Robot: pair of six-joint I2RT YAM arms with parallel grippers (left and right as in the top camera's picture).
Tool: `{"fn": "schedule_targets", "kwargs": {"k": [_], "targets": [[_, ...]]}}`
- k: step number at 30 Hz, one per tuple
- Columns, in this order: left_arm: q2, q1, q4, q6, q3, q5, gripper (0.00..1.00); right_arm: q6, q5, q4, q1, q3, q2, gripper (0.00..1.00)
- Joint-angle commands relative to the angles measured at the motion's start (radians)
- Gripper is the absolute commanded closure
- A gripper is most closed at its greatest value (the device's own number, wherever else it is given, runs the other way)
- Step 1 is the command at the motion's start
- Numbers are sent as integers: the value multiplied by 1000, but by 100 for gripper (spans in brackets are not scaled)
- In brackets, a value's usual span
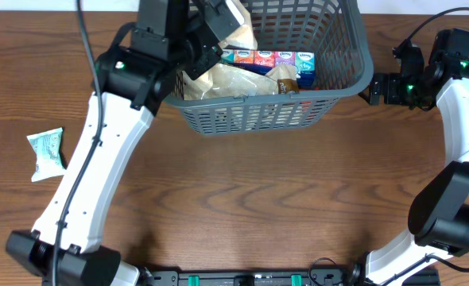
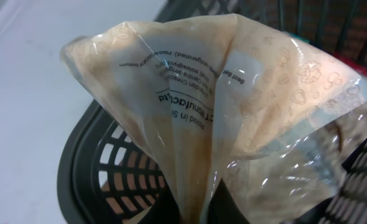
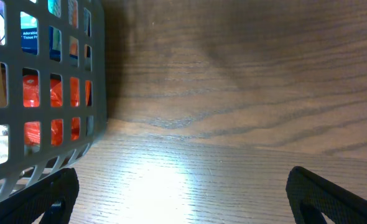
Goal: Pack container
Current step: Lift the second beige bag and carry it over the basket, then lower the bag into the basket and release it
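Cut off, covered, unreadable

The container (image 1: 250, 117) loses its far side to the overhead view's top edge. The clear packet (image 2: 233, 99) covers the left end effector (image 1: 225, 33) at the wrist, and its print is only partly readable. The right end effector (image 3: 183, 199) shows only fingertips, cropped at the bottom edge. The small packet (image 1: 46, 152) on the tabletop (image 1: 258, 199) has illegible labelling.

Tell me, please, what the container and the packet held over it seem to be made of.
Container: probably moulded plastic, matte dark grey, given its uniform slotted lattice. Packet: thin glossy transparent film, likely plastic; it creases, glints and carries print.
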Motion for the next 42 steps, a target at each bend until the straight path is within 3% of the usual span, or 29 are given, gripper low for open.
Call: {"fn": "schedule_targets", "kwargs": {"k": [1,10,20,21,22,23,24,33,42], "targets": [[42,-2,14,98,35,-32,94,-9,3,-2,8,-3,-3,1],[188,-2,2,147,34,-32,94,-9,-8,-2,8,-3,-3,1],[220,-2,-46,232,34,-32,94,-5,-8,-1,8,-3,-3,1],[220,-3,-47,232,34,-32,83,-5,-8,-1,8,-3,-3,1],[220,-3,-49,231,34,-32,50,-5,-8,-1,8,-3,-3,1],[220,-3,-49,227,34,-32,24,-5,-8,-1,8,-3,-3,1],[220,-3,-49,222,34,-32,4,-5,-8,-2,8,-3,-3,1],[182,3,-55,71,34,-33,1,-5,-8,-1,8,-3,-3,1],[27,38,-71,69,34,-87,1,-6,-8,-2,8,-3,-3,1]]}}
